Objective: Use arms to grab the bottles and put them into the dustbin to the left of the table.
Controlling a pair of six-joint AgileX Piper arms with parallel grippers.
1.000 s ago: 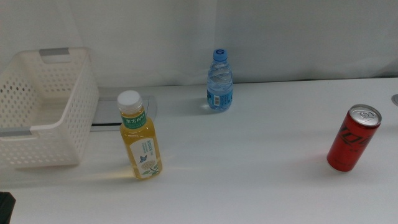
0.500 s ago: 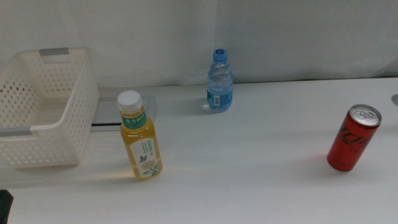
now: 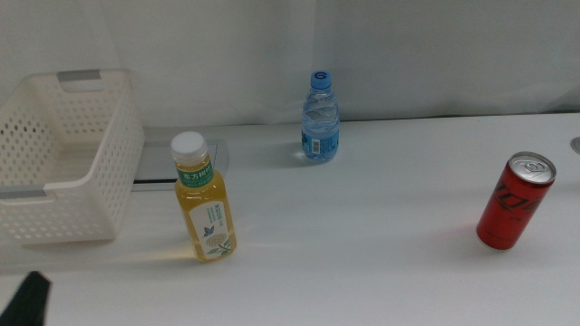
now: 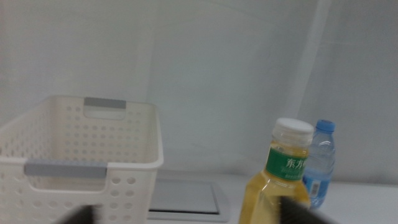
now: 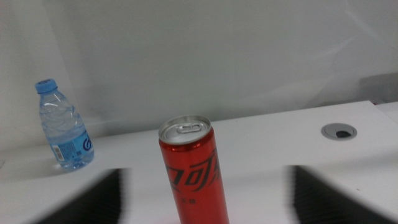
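Observation:
The yellow tea bottle (image 3: 207,204) stands upright to the right of the white dustbin (image 3: 72,172). Farther back stands the small water bottle (image 3: 320,122), and the red soda can (image 3: 514,201) is at the right. Only a dark tip of my left gripper (image 3: 27,303) shows at the bottom left corner of the middle view. In the left wrist view my left gripper (image 4: 189,214) is open, short of the tea bottle (image 4: 280,186) and the dustbin (image 4: 93,168). My right gripper (image 5: 208,186) is open, its blurred jaws wide to either side of the can (image 5: 193,174), not touching it.
A grey metal plate (image 3: 159,163) is set into the white table between the dustbin and the tea bottle. A round cable hole (image 5: 339,130) sits at the table's far right. A white curtain closes off the back.
A dark tip of the left gripper has risen further into the bottom left corner of the middle view. The bottles, can and dustbin have not moved.

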